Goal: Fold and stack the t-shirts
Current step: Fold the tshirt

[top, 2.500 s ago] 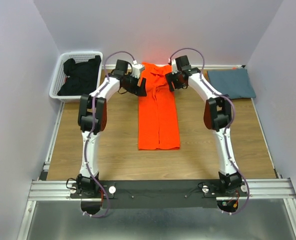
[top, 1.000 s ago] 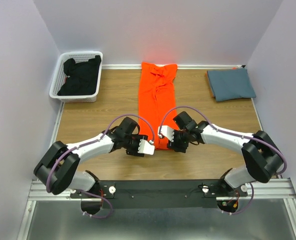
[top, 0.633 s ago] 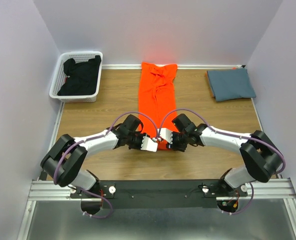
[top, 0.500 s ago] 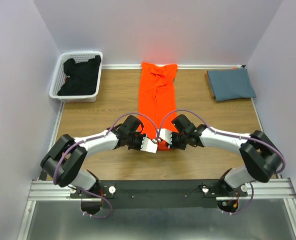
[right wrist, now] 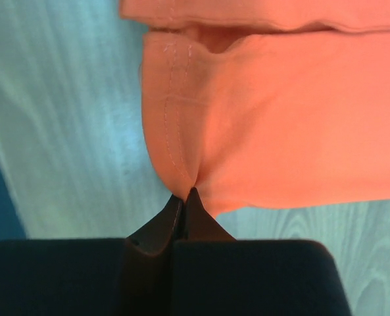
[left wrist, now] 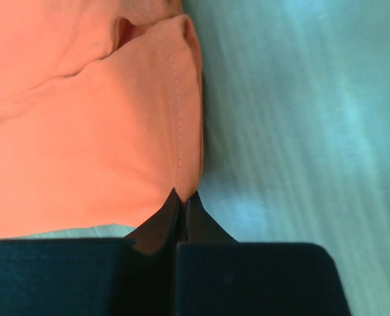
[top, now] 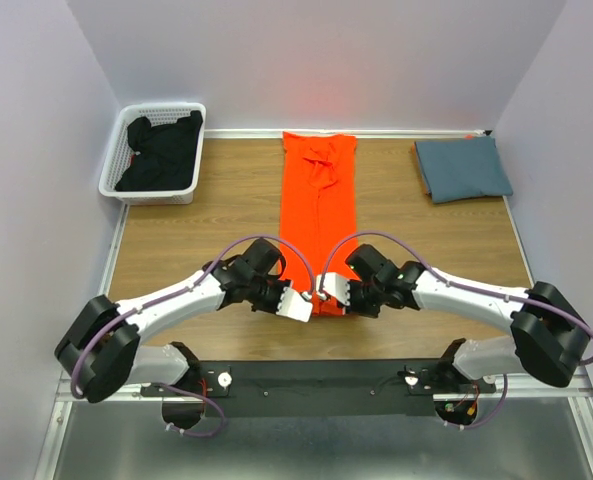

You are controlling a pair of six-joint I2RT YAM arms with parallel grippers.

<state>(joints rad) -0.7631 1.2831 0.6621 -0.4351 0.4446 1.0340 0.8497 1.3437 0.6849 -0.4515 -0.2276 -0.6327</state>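
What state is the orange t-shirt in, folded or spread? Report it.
Half folded: the orange t-shirt lies as a long narrow strip, sides turned in, not yet folded across.

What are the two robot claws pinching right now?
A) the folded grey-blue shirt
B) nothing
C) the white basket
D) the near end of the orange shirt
D: the left gripper and right gripper are each shut on a near corner of the orange t-shirt.

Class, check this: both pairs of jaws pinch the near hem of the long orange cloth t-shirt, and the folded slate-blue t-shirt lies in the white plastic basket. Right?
No. The folded slate-blue t-shirt lies on the wooden table at far right, not in the white plastic basket, as the top external view shows. The rest holds.
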